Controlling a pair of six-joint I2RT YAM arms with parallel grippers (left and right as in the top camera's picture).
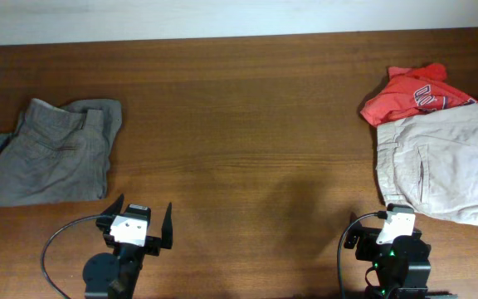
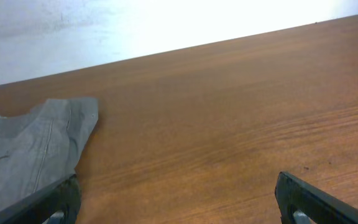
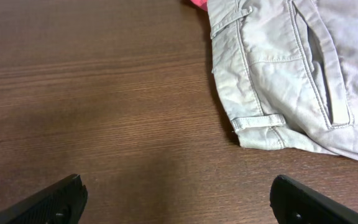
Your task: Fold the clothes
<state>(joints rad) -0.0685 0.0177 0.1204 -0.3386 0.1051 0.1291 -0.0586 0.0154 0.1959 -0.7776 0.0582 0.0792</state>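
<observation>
The clothes, a pair of wrinkled olive-grey shorts [image 1: 52, 154], lie at the left of the brown table [image 1: 247, 124], doubled over into a rough rectangle. In the left wrist view their edge [image 2: 23, 155] reaches my left finger. My left gripper [image 1: 142, 206] hovers at the near edge, just right of and nearer than the shorts. It is open [image 2: 178, 186] with only bare wood between its fingers. My right gripper [image 1: 397, 218] sits at the near right, also open [image 3: 178, 185] and holding nothing.
Paler beige shorts [image 1: 446, 166] lie at the right edge, their waistband corner [image 3: 260, 124] just ahead and to the right of my right gripper. A red T-shirt [image 1: 413, 93] with white lettering is bunched behind them. A pale wall runs along the far side.
</observation>
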